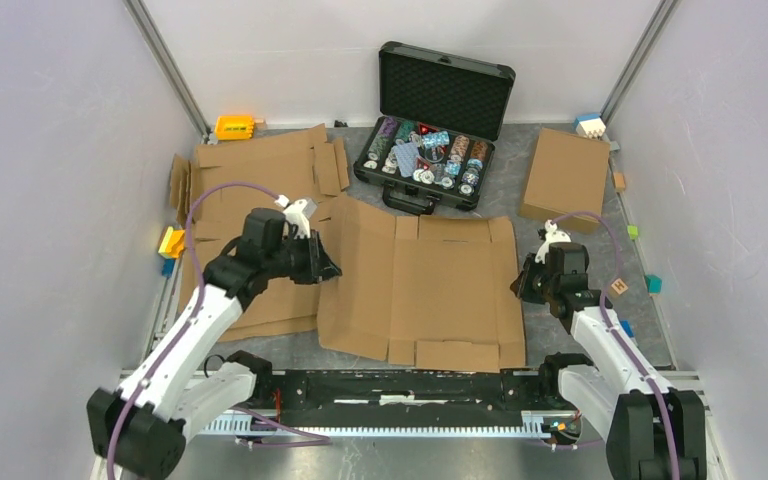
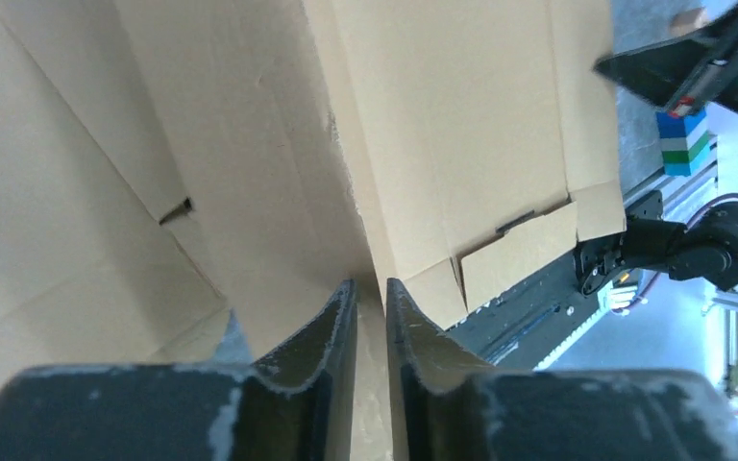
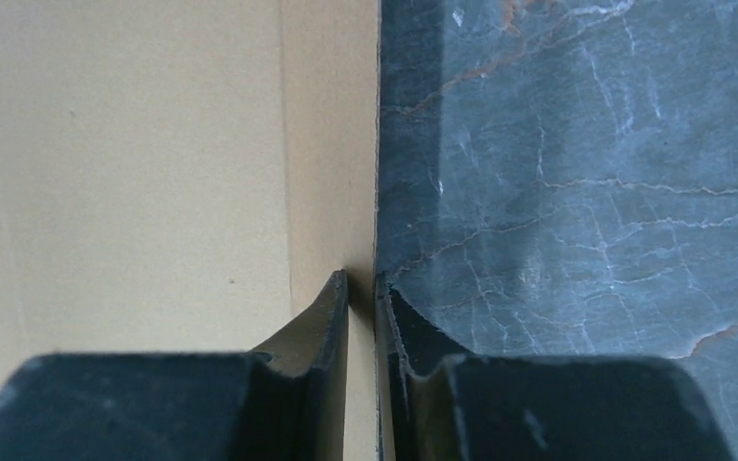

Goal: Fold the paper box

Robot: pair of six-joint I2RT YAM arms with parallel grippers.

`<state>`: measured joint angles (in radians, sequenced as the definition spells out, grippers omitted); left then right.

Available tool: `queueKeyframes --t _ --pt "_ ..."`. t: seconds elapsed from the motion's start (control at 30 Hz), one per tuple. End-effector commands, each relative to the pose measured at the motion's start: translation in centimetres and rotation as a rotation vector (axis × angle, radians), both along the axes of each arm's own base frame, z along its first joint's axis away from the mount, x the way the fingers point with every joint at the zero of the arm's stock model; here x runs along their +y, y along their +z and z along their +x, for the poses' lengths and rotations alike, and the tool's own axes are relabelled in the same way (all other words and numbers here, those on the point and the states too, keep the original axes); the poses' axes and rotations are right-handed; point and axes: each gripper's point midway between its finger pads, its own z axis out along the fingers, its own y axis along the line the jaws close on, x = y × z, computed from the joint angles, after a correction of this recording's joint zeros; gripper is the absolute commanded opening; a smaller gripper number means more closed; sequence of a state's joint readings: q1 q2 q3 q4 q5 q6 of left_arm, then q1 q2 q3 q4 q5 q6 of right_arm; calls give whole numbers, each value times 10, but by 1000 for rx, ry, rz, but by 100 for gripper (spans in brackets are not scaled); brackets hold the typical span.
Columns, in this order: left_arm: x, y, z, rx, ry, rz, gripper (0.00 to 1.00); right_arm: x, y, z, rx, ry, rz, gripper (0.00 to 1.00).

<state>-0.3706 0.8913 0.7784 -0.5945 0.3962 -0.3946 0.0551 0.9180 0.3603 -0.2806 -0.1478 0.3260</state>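
Note:
The paper box lies unfolded in the middle of the table as a brown cardboard sheet with cut flaps. Its left panel is tilted up off the table. My left gripper is at that panel's left edge. In the left wrist view the left gripper has its jaws nearly together with the cardboard pinched between them. My right gripper is at the sheet's right edge. Seen from the right wrist, this gripper is shut on the narrow edge strip of the box.
An open black case with colourful chips stands behind the sheet. Flat cardboard sheets are stacked at the back left, and a closed brown box lies at the back right. Small coloured blocks sit along both table sides.

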Motion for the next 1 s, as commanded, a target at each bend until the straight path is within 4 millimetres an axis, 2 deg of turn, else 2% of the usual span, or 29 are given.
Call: queueKeyframes --t 0.0,0.07,0.13,0.23,0.33,0.5,0.7,0.8,0.87,0.97 --pt "-4 -29 4 172 66 10 34 9 14 8 -52 48 32 16" --pt "14 -41 11 175 166 92 54 9 13 7 -53 54 30 16" --pt "30 -43 15 162 243 159 66 10 12 5 -45 66 30 16" --pt "44 -40 19 125 294 209 81 12 9 2 -34 86 32 16" --pt "44 -43 18 122 276 228 86 15 10 1 -29 105 39 21" --pt "50 -70 17 226 275 341 87 21 16 0 -46 138 62 39" --pt "60 -92 20 314 266 468 76 24 10 -5 -20 166 71 52" --pt "63 -101 20 356 235 526 56 28 8 -6 -7 187 87 53" --pt "58 -105 19 374 200 517 42 29 7 -5 -1 192 90 54" --pt "52 -108 17 396 161 501 10 29 6 -5 11 199 84 55"
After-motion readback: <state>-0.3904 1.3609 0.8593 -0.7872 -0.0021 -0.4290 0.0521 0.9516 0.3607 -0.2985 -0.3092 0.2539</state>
